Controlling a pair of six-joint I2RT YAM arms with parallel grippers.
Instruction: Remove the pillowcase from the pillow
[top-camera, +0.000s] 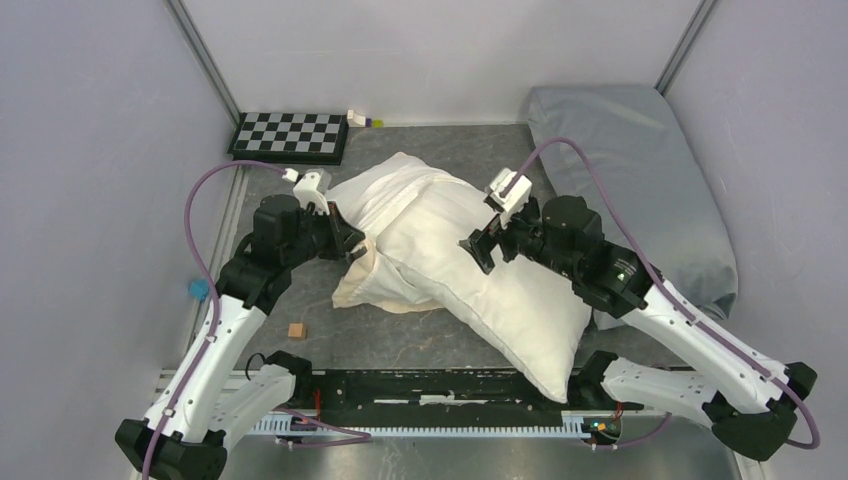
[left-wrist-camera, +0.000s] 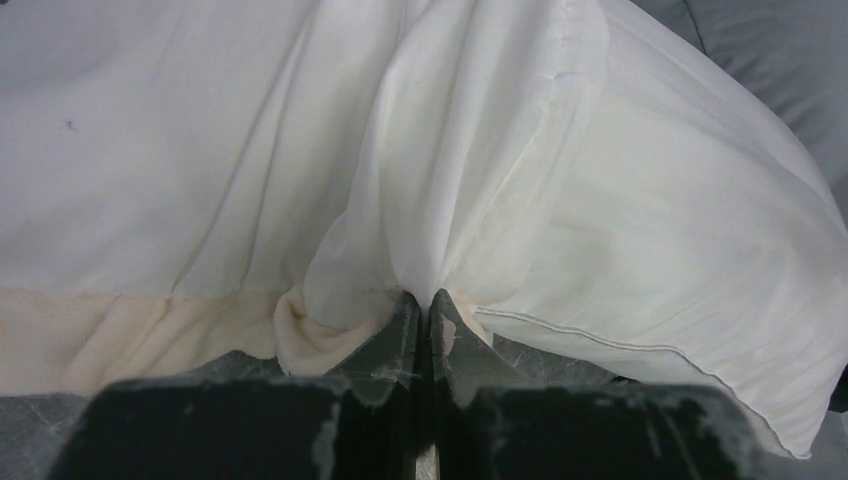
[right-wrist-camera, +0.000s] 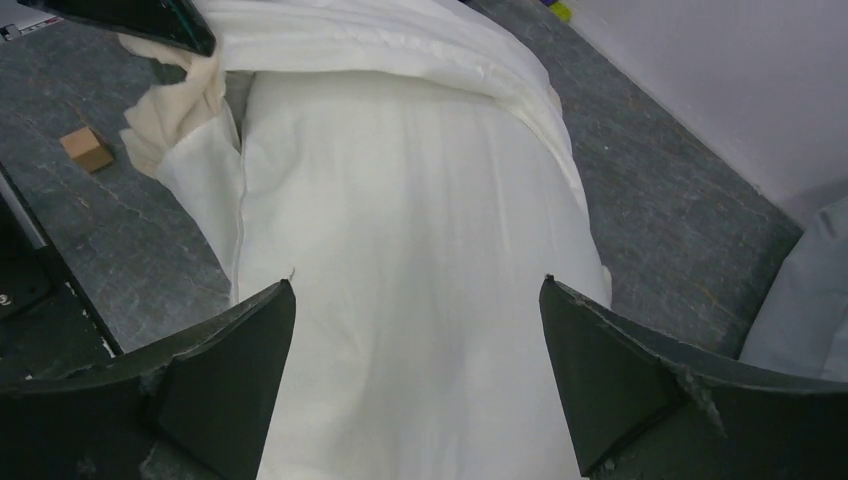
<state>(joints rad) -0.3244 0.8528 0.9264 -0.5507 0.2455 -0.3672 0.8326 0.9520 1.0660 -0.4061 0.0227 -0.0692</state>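
Observation:
The plain white pillow (top-camera: 500, 290) lies diagonally on the table, its near end sticking out toward the front edge. The cream pillowcase (top-camera: 385, 195) is bunched over its far left end, its open edge near the pillow's middle. No dark grey face shows. My left gripper (top-camera: 352, 245) is shut on a fold of the pillowcase's edge (left-wrist-camera: 400, 200), with the pillow (left-wrist-camera: 680, 240) to the right of it. My right gripper (top-camera: 483, 250) is open and hovers over the pillow (right-wrist-camera: 400, 250), its fingertips (right-wrist-camera: 275, 310) spread on either side of it and holding nothing. The pillowcase (right-wrist-camera: 380, 40) lies beyond.
A pale blue-grey pillow (top-camera: 640, 190) lies along the right wall. A checkerboard (top-camera: 290, 135) sits at the back left. A small wooden block (top-camera: 297, 329) lies near the left arm and also shows in the right wrist view (right-wrist-camera: 87, 148). A black rail (top-camera: 420, 390) runs along the near edge.

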